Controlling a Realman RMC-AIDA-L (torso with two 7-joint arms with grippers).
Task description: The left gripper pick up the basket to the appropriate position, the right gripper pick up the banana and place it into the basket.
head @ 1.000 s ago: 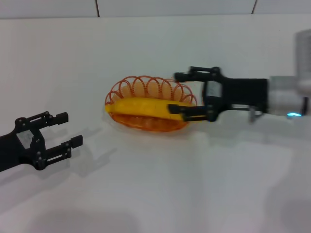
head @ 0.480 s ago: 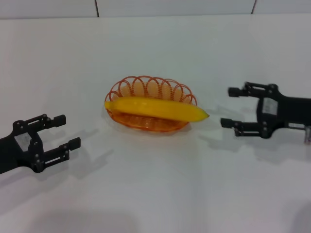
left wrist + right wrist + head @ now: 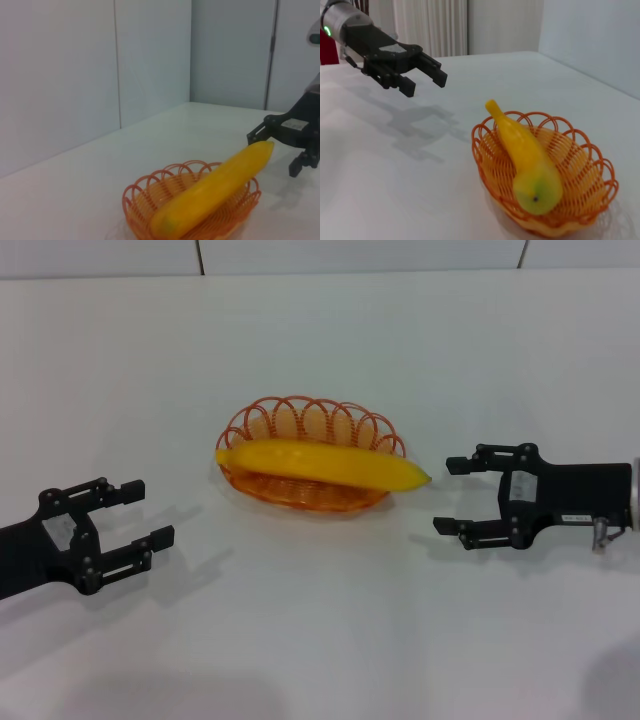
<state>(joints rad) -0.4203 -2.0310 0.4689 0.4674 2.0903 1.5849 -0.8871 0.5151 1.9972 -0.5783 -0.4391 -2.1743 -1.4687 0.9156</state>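
The orange wire basket (image 3: 262, 424) stands on the white table near the middle. The yellow banana (image 3: 320, 464) lies lengthwise across it, its pointed end sticking out over the right rim. It also shows in the left wrist view (image 3: 215, 187) and the right wrist view (image 3: 526, 157), resting in the basket (image 3: 142, 200) (image 3: 585, 170). My right gripper (image 3: 452, 495) is open and empty, a little to the right of the banana's tip. My left gripper (image 3: 143, 510) is open and empty, well to the left of the basket; it shows in the right wrist view (image 3: 429, 76).
The white table (image 3: 330, 640) runs to a wall with panel seams at the back. The right gripper shows in the left wrist view (image 3: 280, 150) beyond the banana's tip.
My right gripper let go of the banana and drew back to the right, then edged slightly back toward the basket. The banana stays in the basket. My left gripper dipped slightly.
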